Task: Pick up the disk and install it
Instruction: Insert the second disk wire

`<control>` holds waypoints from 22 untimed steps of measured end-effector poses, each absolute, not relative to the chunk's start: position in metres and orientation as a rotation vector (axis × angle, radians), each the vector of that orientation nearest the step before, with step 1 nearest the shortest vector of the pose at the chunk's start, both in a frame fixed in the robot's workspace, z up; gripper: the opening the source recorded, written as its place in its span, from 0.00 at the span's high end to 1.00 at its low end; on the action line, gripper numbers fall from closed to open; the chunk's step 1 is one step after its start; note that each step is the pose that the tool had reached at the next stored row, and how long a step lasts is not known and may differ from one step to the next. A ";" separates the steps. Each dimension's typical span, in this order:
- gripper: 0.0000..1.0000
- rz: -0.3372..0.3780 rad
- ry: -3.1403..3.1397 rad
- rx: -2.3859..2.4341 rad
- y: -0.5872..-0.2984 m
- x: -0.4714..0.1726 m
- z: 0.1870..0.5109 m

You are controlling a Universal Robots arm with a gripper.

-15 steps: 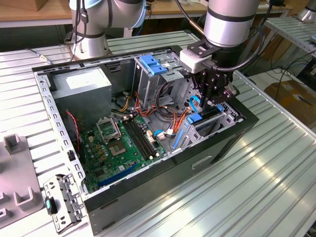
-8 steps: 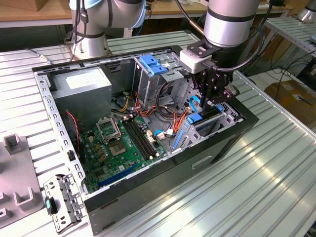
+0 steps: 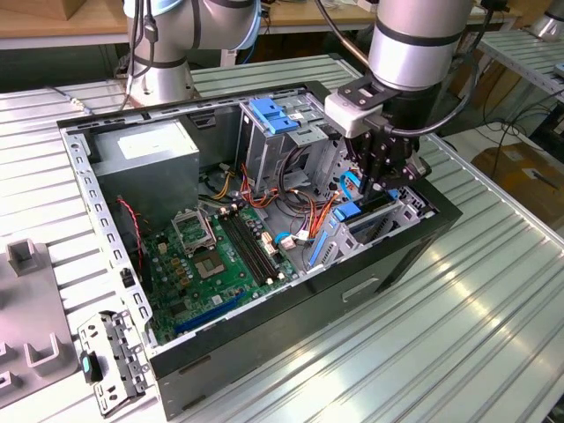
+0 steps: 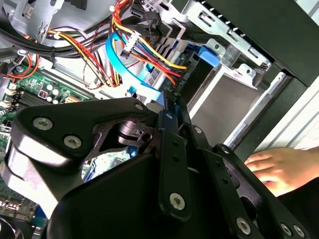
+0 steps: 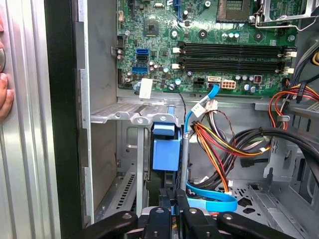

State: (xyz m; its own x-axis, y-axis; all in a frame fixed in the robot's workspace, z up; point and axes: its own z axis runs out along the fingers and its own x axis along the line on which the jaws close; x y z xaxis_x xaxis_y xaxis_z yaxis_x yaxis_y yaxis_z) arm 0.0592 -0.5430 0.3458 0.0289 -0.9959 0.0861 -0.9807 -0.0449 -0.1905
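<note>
The gripper [image 3: 381, 181] is seen lowered into the open computer case [image 3: 401, 251], at the drive bay on the exterior view's right. The jaws appear drawn together, though what they grip cannot be told with certainty. The disk [image 5: 166, 159] is judged to stand on edge in the grey metal cage [image 5: 127, 113] — its blue side rail is seen directly ahead of the jaws in the first wrist view. The disk is judged rigid, fairly heavy and shock-sensitive; hold is best taken on the rails, clear of the cables [image 5: 219, 144]. A person's hand [image 4: 274, 167] rests near the case.
</note>
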 end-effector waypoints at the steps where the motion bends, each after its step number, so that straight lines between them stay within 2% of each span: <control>1: 0.84 -0.296 2.114 -2.194 -0.544 0.059 0.346; 22: 0.84 -0.265 2.105 -2.178 -0.548 0.059 0.346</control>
